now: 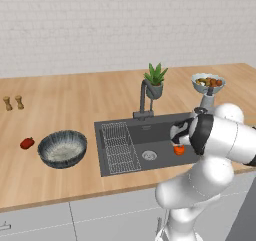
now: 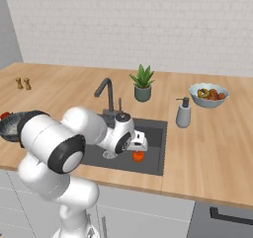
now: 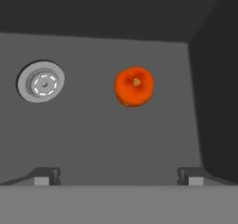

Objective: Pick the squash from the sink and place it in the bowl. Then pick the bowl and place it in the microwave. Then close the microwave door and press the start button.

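On the far left of the surface [image 1: 75, 100] sit two small shakers [image 1: 13, 102], then a dark red pepper [image 1: 27, 143] just beside the bowl [image 1: 62, 148], which is ribbed grey-blue outside and speckled pale inside, and holds nothing yet. Next comes the sink [image 1: 150, 130], with its wire rack [image 1: 119, 147] on the left, the drain [image 3: 41, 82] mid-floor and the faucet [image 1: 144, 97] behind.

The squash [image 3: 134, 86] lies on the sink floor to the right of the drain, near the right wall: small, round, orange-red, with a pale stem spot facing up. The end effector [image 3: 117, 175] hangs over it, released, fingertips [image 3: 46, 175] spread wide and grasping nothing.

The likely trouble is the descent. The squash sits ahead of the line between the fingertips, so a straight drop could land beside it or nudge it rolling. Being round and smooth, it may also squirt out of an off-centre pinch. The near sink wall could catch the right finger.

Further right stand a potted plant [image 1: 154, 81], a soap bottle [image 2: 184, 112] and a fruit bowl [image 2: 209, 95].
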